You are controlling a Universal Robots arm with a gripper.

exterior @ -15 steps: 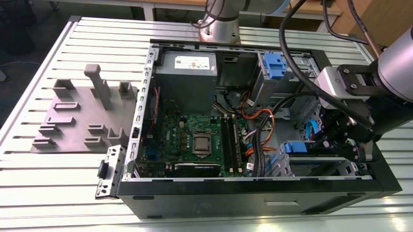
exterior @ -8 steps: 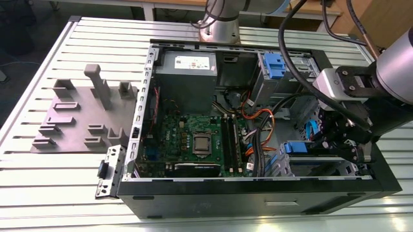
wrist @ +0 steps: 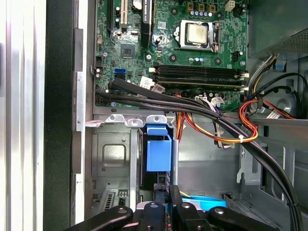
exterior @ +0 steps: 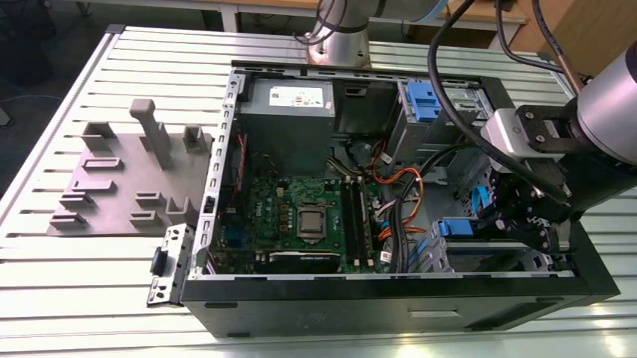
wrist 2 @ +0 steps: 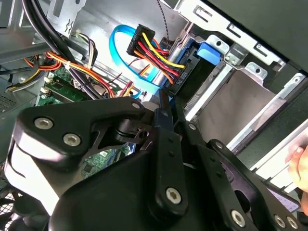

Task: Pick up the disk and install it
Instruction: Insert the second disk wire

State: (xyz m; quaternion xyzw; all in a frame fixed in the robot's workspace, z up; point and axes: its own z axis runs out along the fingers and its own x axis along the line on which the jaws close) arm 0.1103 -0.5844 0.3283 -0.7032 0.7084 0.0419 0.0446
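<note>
The disk [wrist: 159,154] stands on edge in the drive bay at the case's front corner, its blue carrier tab facing up. In the second wrist view the disk [wrist 2: 211,50] lies along the metal bay rails, with a power plug and a blue data cable [wrist 2: 122,45] beside it. In the exterior view the disk's blue tabs [exterior: 458,226] sit low on the exterior view's right. My gripper [wrist: 167,190] has its black fingers drawn together, and their tips rest against the disk's near end. The gripper [wrist 2: 166,103] [exterior: 530,235] reaches down into that bay.
The open computer case [exterior: 199,224] holds a grey power supply [exterior: 286,123], a green motherboard [exterior: 298,216] and orange and black cable bundles [exterior: 398,179]. Another blue carrier [exterior: 423,101] sits in the far bay. A grey fixture [exterior: 130,179] lies outside the case. A person's fingertip [wrist 2: 298,163] shows near the bay.
</note>
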